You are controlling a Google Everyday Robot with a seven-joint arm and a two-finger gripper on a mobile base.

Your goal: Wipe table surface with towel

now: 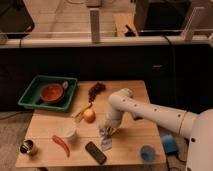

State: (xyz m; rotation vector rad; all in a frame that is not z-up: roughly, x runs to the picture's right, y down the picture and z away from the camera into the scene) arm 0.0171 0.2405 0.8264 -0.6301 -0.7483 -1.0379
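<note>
A crumpled white and grey towel (pixel 106 139) lies on the wooden table (pixel 131 142), near the middle front. My gripper (pixel 107 130) comes in from the right on a white arm (pixel 150 112) and points down onto the towel's top. It appears to touch the towel. The towel sits just right of a black remote (pixel 95 152).
A green bin (pixel 34 90) with an orange bowl (pixel 52 93) stands at the back left. Grapes (pixel 96 90), a banana (pixel 81 113), an apple (pixel 89 115), a white cup (pixel 67 131), a red chili (pixel 61 144), a metal cup (pixel 28 147) and a blue cup (pixel 147 152) are on the table.
</note>
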